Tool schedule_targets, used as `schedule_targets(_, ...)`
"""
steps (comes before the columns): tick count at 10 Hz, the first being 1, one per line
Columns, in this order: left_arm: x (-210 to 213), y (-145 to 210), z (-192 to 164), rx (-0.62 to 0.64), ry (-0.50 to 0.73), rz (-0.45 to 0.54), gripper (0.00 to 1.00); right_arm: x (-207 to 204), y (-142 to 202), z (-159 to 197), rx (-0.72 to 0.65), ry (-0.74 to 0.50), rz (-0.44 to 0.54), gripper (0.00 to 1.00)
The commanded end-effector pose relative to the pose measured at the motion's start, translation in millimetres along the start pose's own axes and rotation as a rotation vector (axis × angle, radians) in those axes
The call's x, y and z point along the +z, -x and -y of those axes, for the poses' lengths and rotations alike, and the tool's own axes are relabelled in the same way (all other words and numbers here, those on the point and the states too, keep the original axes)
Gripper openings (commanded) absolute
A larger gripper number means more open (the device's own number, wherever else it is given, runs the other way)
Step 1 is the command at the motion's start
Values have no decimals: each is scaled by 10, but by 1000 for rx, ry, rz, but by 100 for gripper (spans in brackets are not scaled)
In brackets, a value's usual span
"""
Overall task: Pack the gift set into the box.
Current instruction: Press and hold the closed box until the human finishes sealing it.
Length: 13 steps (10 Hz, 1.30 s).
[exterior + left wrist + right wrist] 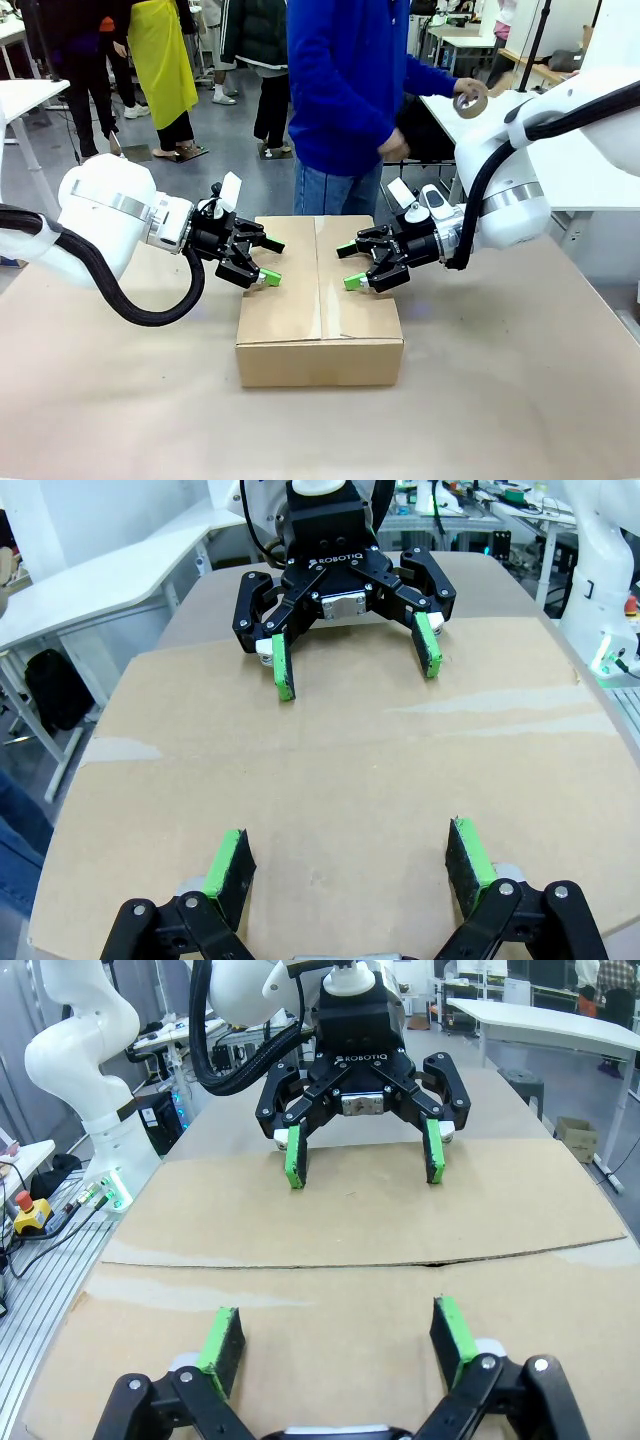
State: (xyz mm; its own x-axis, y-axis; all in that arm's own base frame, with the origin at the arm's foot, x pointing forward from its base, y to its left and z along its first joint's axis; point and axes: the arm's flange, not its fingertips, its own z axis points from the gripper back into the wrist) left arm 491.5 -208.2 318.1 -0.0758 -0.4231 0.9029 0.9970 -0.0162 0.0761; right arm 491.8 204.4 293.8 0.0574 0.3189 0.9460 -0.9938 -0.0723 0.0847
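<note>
The box (320, 320) stands in the middle of the table with its top flaps folded shut and a seam running across the lid. The gift set is hidden. My left gripper (270, 262) is open over the left flap, its green pads close to the cardboard. Facing it from the other side of the seam, my right gripper (349, 267) is open over the right flap. The left wrist view shows the left gripper (348, 855) spread above the lid (340, 760), with the right gripper (357, 670) opposite. In the right wrist view, the right gripper (336, 1330) faces the left gripper (365, 1160) across the lid (350, 1220).
A person in a blue top (345, 90) stands at the far side behind the box, holding a roll of tape (470, 100) in one hand. The table (120, 400) is covered in brown. White tables stand off to the far right and left.
</note>
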Motion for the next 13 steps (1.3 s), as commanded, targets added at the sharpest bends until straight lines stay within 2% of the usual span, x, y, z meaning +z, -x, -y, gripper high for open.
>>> schedule_targets(1,-19,40,10,7,0,0,100,-1,37,-2,-7,8,-1,100)
schedule_targets(13,-19,40,10,7,0,0,100,-1,37,-2,-7,8,-1,100)
